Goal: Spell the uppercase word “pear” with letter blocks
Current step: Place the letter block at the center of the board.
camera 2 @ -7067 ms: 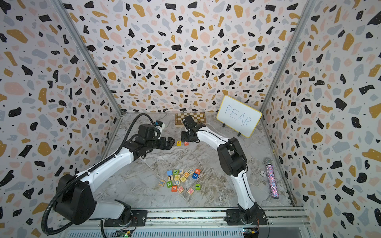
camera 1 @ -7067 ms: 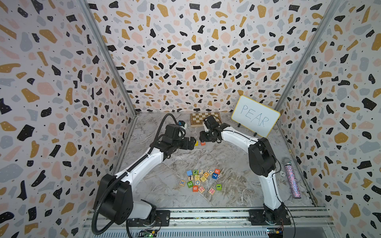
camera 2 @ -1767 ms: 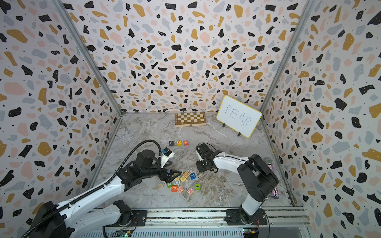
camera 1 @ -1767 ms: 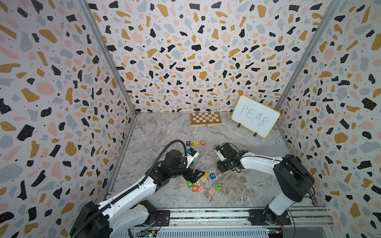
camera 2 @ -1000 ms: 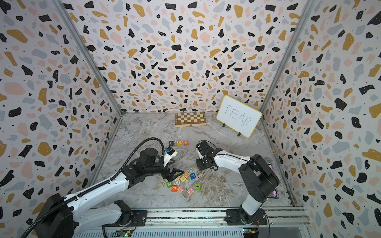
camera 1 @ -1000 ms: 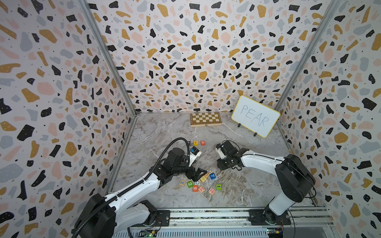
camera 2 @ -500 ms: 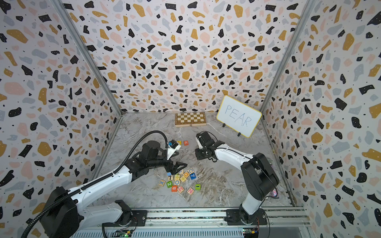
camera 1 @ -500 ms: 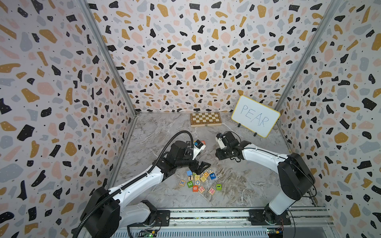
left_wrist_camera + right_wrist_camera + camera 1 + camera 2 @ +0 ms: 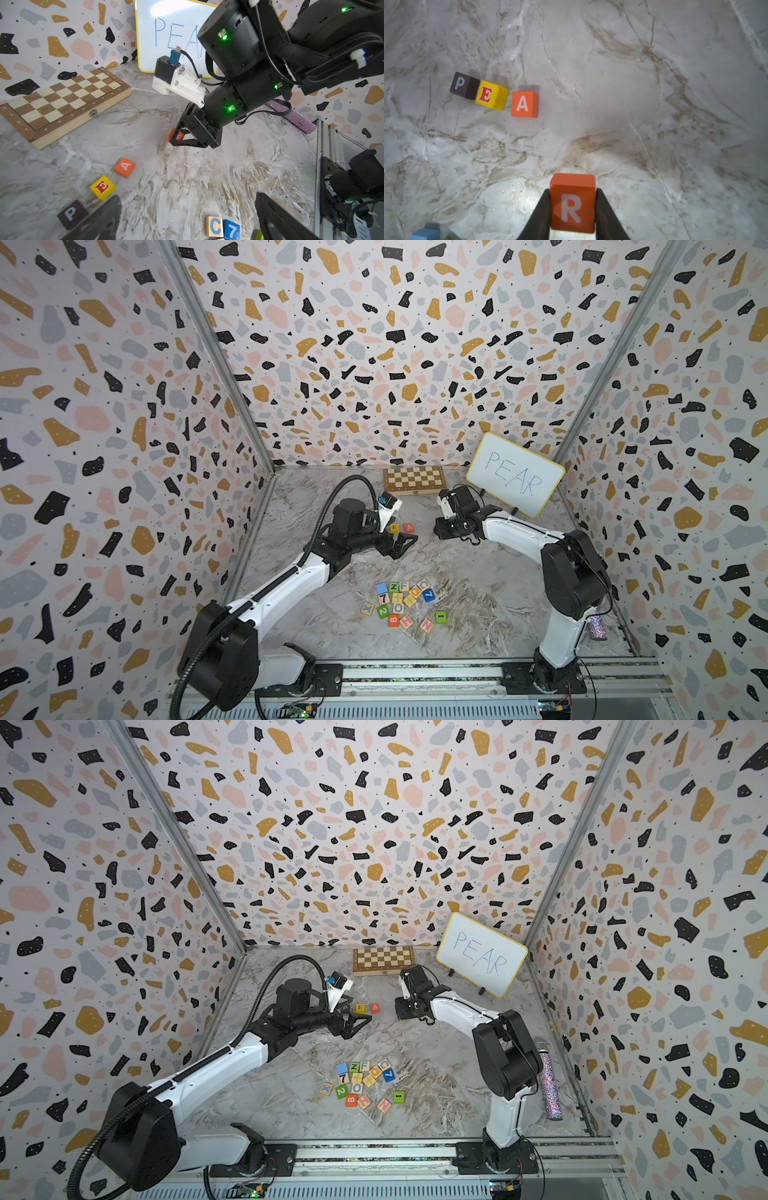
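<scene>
Three letter blocks lie in a row on the marble floor: black P (image 9: 459, 84), yellow E (image 9: 485, 94) and orange-red A (image 9: 522, 104), with a small gap before the A. Both top views show the E (image 9: 395, 528) and the A (image 9: 375, 1007). My right gripper (image 9: 572, 191) is shut on the red R block (image 9: 572, 204), held just above the floor to the right of the A with bare floor between them. My left gripper (image 9: 401, 546) hangs open and empty just in front of the row, its fingers (image 9: 104, 218) wide apart.
A pile of several other cubes (image 9: 401, 603) lies nearer the front. The chessboard (image 9: 415, 480) and the PEAR whiteboard (image 9: 515, 479) stand along the back wall. A glittery tube (image 9: 548, 1081) lies by the right wall. The arms' rail (image 9: 415, 672) runs along the front edge.
Both arms have swung from the pile toward the back. The right gripper has carried the R block toward the row's right end. The left gripper has stayed open.
</scene>
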